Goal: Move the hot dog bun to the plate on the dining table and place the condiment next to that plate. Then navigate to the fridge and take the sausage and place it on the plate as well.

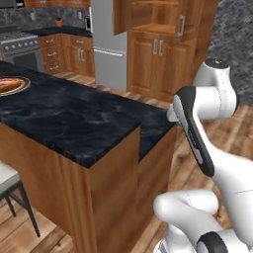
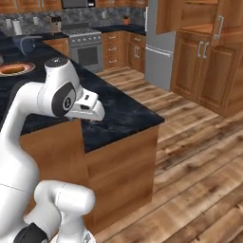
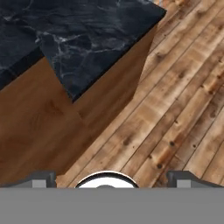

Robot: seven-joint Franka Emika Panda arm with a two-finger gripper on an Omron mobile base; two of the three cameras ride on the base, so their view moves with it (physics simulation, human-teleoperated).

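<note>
Hot dog bun [image 1: 10, 86] lies on the plate [image 1: 24, 82] at the far left edge of the left base view, mid-height; in the right base view the same pair sits at upper left, bun [image 2: 13, 69] on plate [image 2: 26, 66]. Plate rests on the black marbled surface of the dining table [image 1: 74, 118], well away from the near corner. Condiment can't be made out in any view.

Fridge [image 1: 109, 44] stands light grey at top centre of the left base view, between wooden cabinets [image 1: 158, 59] (door shut, horizontal handle visible); also at upper right-centre of the right base view [image 2: 159, 52]. Stove [image 2: 88, 47] sits upper centre in the right base view.

Hand [image 3: 111, 181]: the two dark fingertips [image 3: 41, 179] show at the bottom corners of the hand view, spread wide apart, nothing between them. It looks down past the table's corner [image 3: 87, 48] onto the wood plank floor [image 3: 175, 109].

A stool [image 1: 10, 188] shows at lower left of the left base view, beside the table's wood side.
</note>
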